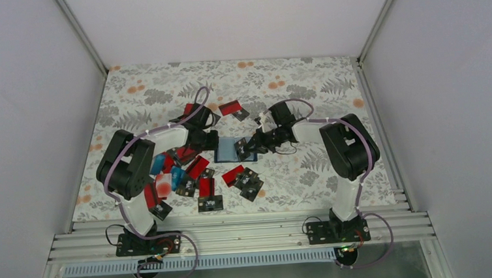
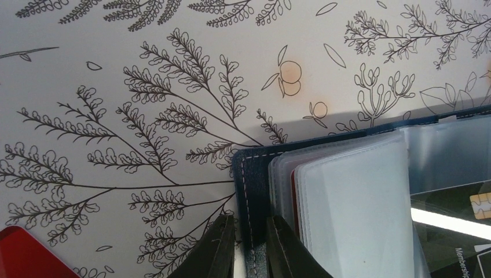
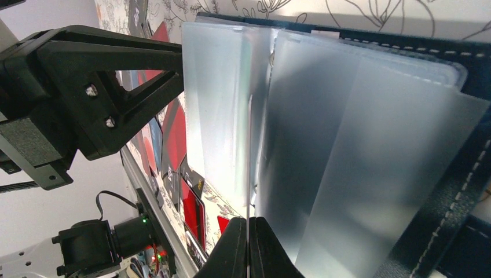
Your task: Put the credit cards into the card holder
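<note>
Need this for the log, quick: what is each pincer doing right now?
Left pincer: closing on the card holder, at its navy cover edge.
Right pincer: shut on a black card over the holder.

Both arms same build: left arm [image 1: 165, 141] and right arm [image 1: 306, 131] have white link sections with chunky rounded black joint housings [image 1: 124, 166]. Lilac-grey cables [image 1: 164, 127] are routed along the outside of each arm, in loose loops. Bases [image 1: 147, 241] are squat black blocks with thin black and reddish leads curled beside them, and a green LED [image 3: 143, 220] is lit on one. Left gripper [image 2: 250, 255]: matte black tapered fingers [image 2: 217, 255] with a slightly grainy finish. From the right wrist its body reads as an open black triangular frame with small recessed screws [image 3: 90, 90]. Right gripper [image 3: 248, 252]: same black tapered fingers.
</note>
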